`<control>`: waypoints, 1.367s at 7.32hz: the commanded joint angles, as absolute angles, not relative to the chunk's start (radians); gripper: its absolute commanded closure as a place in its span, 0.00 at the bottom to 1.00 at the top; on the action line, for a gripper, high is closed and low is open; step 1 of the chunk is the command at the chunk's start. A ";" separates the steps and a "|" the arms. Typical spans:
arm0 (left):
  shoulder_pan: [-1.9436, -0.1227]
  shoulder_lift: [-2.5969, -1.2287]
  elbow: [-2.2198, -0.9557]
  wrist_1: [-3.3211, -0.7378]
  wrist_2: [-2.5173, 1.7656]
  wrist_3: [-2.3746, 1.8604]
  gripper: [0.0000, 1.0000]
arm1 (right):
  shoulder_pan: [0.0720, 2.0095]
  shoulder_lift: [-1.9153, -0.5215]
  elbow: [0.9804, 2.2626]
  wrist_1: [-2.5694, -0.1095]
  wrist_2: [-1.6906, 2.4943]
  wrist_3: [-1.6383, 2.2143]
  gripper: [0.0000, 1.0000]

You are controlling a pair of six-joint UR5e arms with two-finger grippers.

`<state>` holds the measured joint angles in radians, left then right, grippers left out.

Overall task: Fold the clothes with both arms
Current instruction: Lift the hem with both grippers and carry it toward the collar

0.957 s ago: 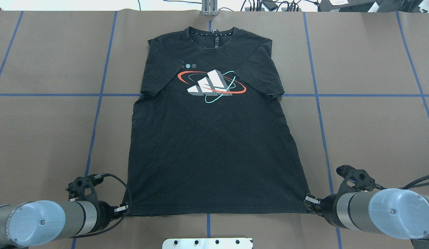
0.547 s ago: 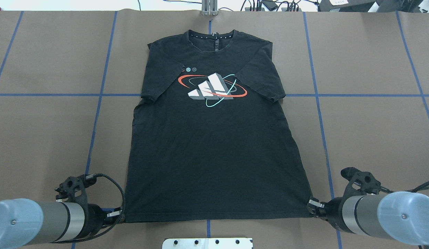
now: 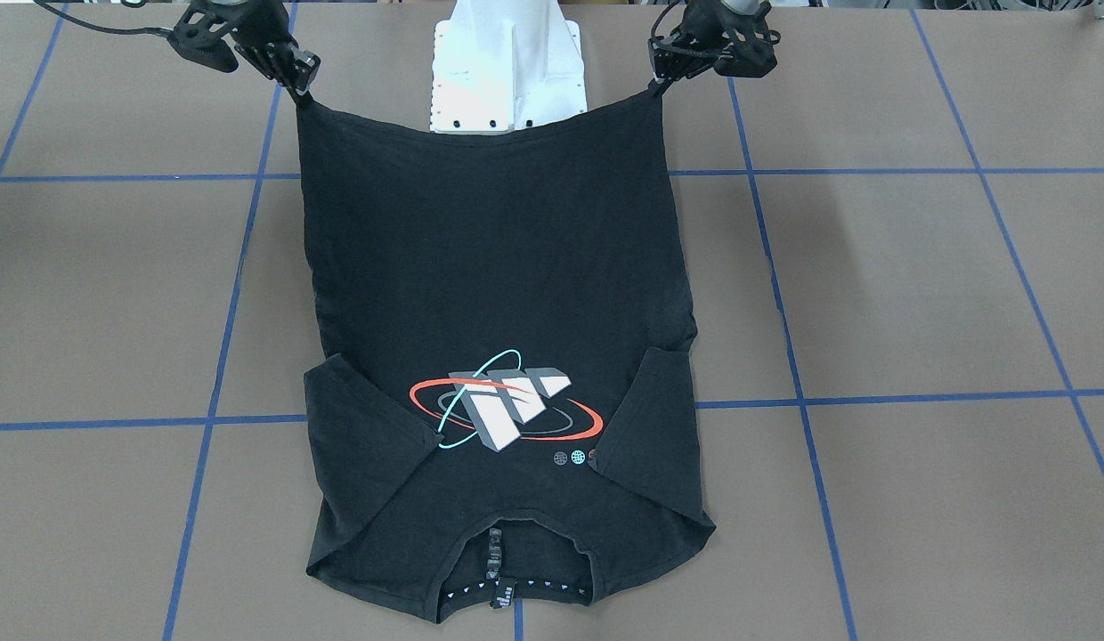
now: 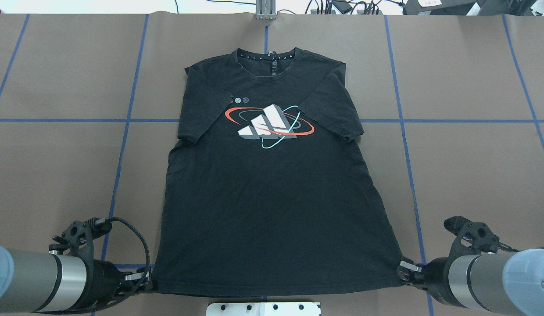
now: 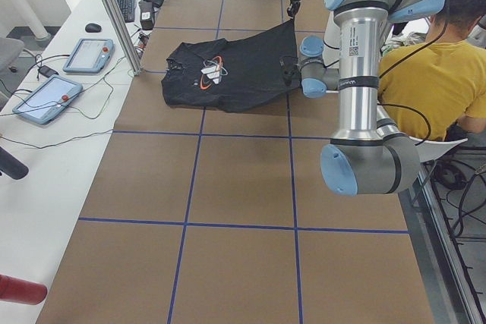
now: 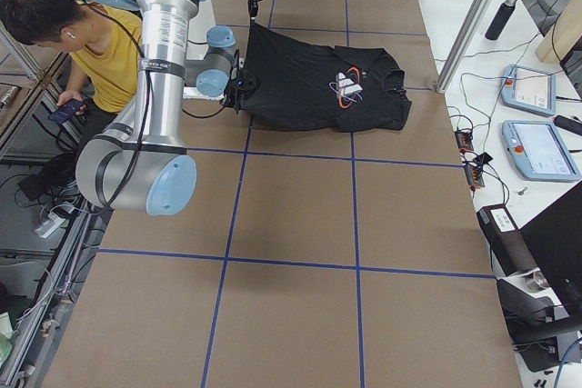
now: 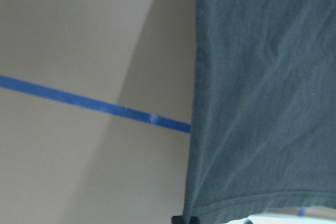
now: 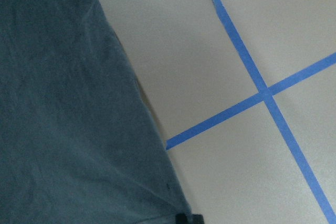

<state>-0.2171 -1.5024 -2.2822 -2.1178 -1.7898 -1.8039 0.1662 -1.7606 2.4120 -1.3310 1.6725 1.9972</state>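
Note:
The black T-shirt (image 4: 272, 197) lies chest up with its sleeves folded inward over the white, red and teal graphic (image 4: 270, 120). Its collar end rests on the table (image 3: 917, 285). The hem end is lifted and stretched between both grippers, sagging a little in front of the base. My left gripper (image 4: 145, 281) is shut on the left hem corner, also seen in the front-facing view (image 3: 656, 80). My right gripper (image 4: 402, 268) is shut on the right hem corner (image 3: 301, 87). Each wrist view shows only hanging shirt cloth (image 7: 262, 103) (image 8: 68, 129) above the table.
The white pedestal base (image 4: 263, 308) stands just behind the hem. Blue tape lines (image 4: 123, 120) grid the brown table. A metal post (image 4: 265, 8) and cables sit at the far edge. A person in yellow (image 5: 433, 73) sits behind the robot. Tablets (image 5: 45, 96) lie on a side table.
Both grippers have drawn back toward the base and slightly outward with the hem corners. The whole shirt has slid toward the robot and the collar now lies nearer.

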 commanded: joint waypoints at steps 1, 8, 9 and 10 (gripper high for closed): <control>-0.392 -1.564 -2.249 -2.114 -1.818 -1.798 1.00 | 0.359 -1.642 2.380 -1.423 1.783 1.982 1.00; -0.752 -1.876 -1.774 -2.115 -1.914 -1.508 1.00 | 0.917 -1.094 1.823 -1.674 2.126 1.531 1.00; -0.768 -1.908 -1.744 -2.117 -1.914 -1.506 1.00 | 0.922 -1.048 1.734 -1.663 2.128 1.522 1.00; -0.796 -1.948 -1.708 -2.115 -1.914 -1.505 1.00 | 0.949 -1.004 1.668 -1.658 2.129 1.464 1.00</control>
<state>-0.7664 -1.8993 -1.7565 -2.1153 -1.9143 -1.5069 0.9174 -1.0623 1.7608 -1.6649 2.1218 1.5189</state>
